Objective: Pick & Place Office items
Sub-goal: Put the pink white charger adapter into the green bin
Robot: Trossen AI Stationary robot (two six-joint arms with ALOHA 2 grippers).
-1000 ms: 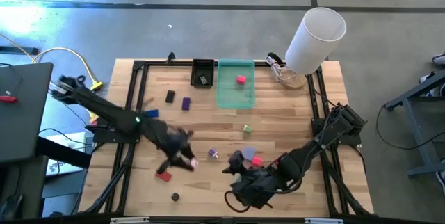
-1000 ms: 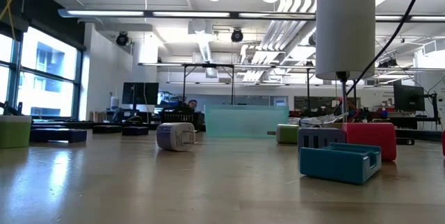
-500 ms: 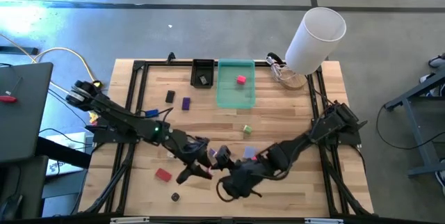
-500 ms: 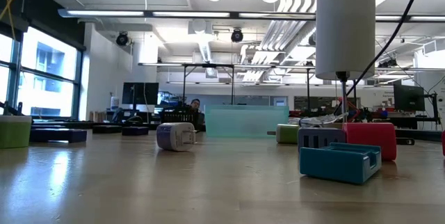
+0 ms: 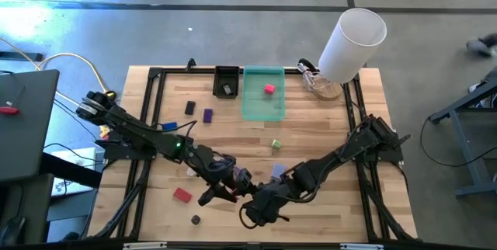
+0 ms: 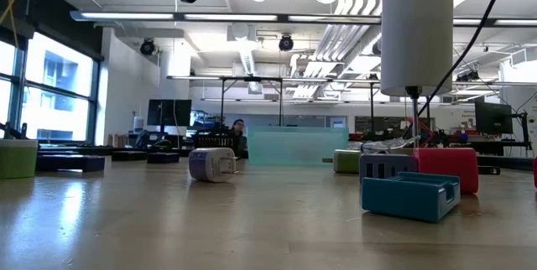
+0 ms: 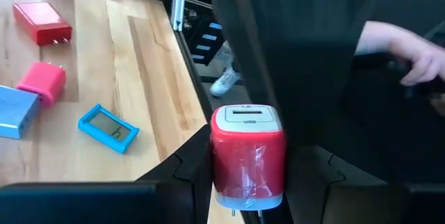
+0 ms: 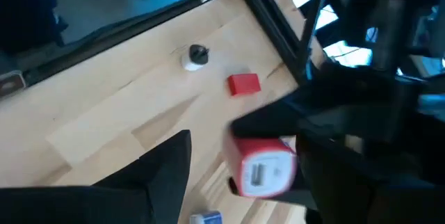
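Note:
My left gripper (image 5: 227, 186) hangs above the table's near middle, shut on a red charger cube with a white end face (image 7: 247, 156). My right gripper (image 5: 255, 206) stands close on its near right side, open. In the right wrist view the cube (image 8: 264, 168) sits between my right fingers (image 8: 163, 172); whether they touch it I cannot tell. Lying flat on the wood are a red block (image 5: 182, 195), a small black piece (image 5: 195, 220), a purple block (image 5: 207, 115) and a green block (image 5: 276, 144). A pink piece (image 5: 269, 88) lies in the green tray (image 5: 262, 109). My left gripper pinches the red cube by its two opposite side faces (image 7: 221, 161), one finger on each. The white end face (image 7: 245, 116) points away from the wrist, and the prong end lies back between the fingers. The cube is lifted clear of the table.
A tall white cylinder (image 5: 353, 40) stands at the far right corner, with the black tray (image 5: 226, 81) beside the green tray. A teal block (image 6: 411, 194), a red block (image 6: 445, 169) and a white charger (image 6: 210, 163) lie on the table. A person's hand (image 7: 410, 46) shows beyond the table.
My left gripper has carried the red cube toward the table's right, to the near middle. My right gripper has moved toward the table's left and closed in on it. Both have slowed in the last half second.

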